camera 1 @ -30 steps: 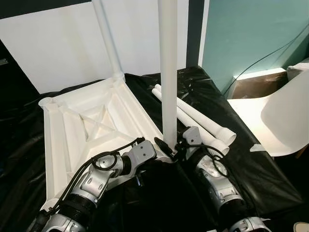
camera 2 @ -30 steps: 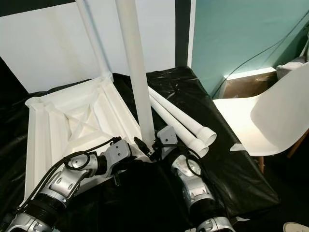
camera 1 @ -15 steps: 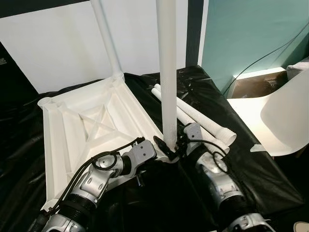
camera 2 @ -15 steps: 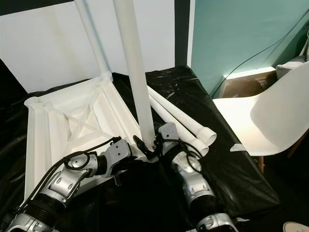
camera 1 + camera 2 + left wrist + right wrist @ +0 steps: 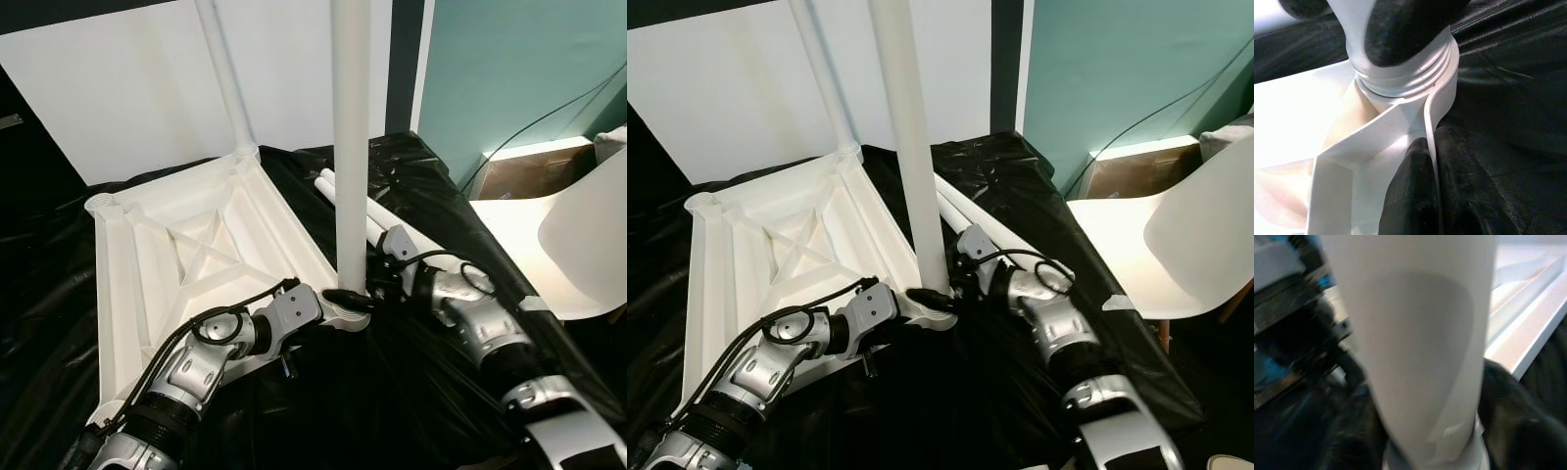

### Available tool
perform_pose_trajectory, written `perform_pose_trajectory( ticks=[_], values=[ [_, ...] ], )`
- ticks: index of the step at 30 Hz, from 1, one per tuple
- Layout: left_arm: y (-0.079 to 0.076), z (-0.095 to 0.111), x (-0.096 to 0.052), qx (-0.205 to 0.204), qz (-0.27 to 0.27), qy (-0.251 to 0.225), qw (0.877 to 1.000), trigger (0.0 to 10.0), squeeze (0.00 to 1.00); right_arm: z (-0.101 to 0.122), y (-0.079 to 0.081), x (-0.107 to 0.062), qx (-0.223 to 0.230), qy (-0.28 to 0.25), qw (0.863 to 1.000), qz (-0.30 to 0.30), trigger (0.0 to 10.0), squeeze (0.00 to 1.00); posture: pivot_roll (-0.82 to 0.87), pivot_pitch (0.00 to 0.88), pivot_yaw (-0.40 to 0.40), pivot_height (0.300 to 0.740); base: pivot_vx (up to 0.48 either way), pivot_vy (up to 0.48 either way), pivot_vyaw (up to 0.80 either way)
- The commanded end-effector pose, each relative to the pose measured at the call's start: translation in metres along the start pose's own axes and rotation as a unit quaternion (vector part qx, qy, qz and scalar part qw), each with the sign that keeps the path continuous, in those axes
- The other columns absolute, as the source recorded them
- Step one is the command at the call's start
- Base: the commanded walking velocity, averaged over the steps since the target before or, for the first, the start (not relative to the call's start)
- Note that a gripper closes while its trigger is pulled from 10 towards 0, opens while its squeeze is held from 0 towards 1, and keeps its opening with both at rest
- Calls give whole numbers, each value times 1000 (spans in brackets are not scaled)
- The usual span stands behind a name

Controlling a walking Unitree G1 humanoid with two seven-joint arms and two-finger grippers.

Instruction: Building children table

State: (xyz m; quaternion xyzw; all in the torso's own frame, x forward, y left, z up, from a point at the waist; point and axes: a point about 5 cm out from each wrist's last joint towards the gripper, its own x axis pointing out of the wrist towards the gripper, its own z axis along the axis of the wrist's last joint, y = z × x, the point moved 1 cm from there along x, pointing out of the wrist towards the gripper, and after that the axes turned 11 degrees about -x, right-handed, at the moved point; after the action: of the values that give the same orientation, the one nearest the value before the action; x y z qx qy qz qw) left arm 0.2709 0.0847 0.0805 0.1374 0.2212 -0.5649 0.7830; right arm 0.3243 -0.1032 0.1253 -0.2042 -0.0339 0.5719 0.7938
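The right gripper [image 5: 377,286] has swung round the upright leg [image 5: 350,147], fingers clamped on its base; the left gripper [image 5: 1434,188] still pinches the tabletop [image 5: 196,255] corner rim

White table top [image 5: 196,245] with white legs [image 5: 350,147], lying on glossy black sheeting [image 5: 392,392]. Silver arms end in black fingers [image 5: 1415,191]. Far right: teal wall [image 5: 509,69], white chair [image 5: 578,245].

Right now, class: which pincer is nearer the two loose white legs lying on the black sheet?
Right. The right pincer grips the upright leg just beside the loose legs; the left pincer clamps the tabletop corner, on the far side of that leg.
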Motion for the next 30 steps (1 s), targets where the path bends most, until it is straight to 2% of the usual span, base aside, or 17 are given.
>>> perform_pose_trajectory(
  ticks=[1,4,7,13,15,17,18,19,20,21,22,23,24,25,29,30],
  values=[
    [-29,-54,14,-84,-64,75,992,10000,0,0,-2,-1,-3,12,1000,22,0,0,104,0,17,740,0,0,0],
    [-29,-55,14,-85,-63,75,992,10000,0,0,-5,-2,-5,15,1000,23,0,0,104,0,17,740,0,0,0],
    [-30,-56,14,-86,-65,76,991,10000,0,3,-15,-5,-15,12,1000,9,0,0,100,0,21,740,0,0,0],
    [-31,-57,14,-85,-66,77,991,10000,0,3,-15,-6,-18,9,1000,4,0,0,99,0,22,740,0,0,0],
    [-31,-58,14,-85,-67,78,991,10000,0,10,-11,8,-28,-27,991,-127,0,0,103,0,17,740,0,0,0],
    [-31,-58,14,-85,-67,78,991,10000,0,10,-11,8,-28,-27,991,-127,0,0,103,0,17,740,0,0,0],
    [-31,-59,14,-85,-67,78,991,10000,0,13,-11,10,-28,-39,983,-177,0,0,103,0,17,740,0,0,0],
    [-32,-59,15,-86,-66,78,991,10000,0,8,-8,5,-36,-26,953,-300,0,0,116,0,12,740,0,0,0],
    [-32,-59,15,-86,-66,78,991,10000,0,8,-8,5,-36,-26,953,-300,0,0,116,0,12,740,0,0,0],
    [-32,-59,15,-87,-64,77,991,10000,0,2,-2,1,-22,-16,929,-368,0,0,121,0,11,740,0,0,0],
    [-32,-59,15,-87,-64,77,991,10000,0,2,-2,1,-22,-16,929,-368,0,0,121,0,11,740,0,0,0],
    [-33,-60,14,-90,-63,77,991,10000,0,-2,3,0,-9,-13,914,-404,0,0,121,0,15,740,0,0,0],
    [-33,-60,14,-90,-63,77,991,10000,0,-2,3,0,-9,-13,914,-404,0,0,121,0,15,740,0,0,0],
    [-34,-62,13,-91,-64,80,991,10000,0,-2,7,1,5,-17,906,-422,0,0,114,0,20,740,0,0,0],
    [-36,-65,11,-90,-68,86,990,10000,0,-1,9,5,17,-28,908,-419,0,0,117,0,22,740,0,0,0],
    [-35,-64,11,-89,-68,85,990,10000,0,-1,12,10,22,-29,914,-405,0,0,118,0,21,740,0,0,0]
  ],
)
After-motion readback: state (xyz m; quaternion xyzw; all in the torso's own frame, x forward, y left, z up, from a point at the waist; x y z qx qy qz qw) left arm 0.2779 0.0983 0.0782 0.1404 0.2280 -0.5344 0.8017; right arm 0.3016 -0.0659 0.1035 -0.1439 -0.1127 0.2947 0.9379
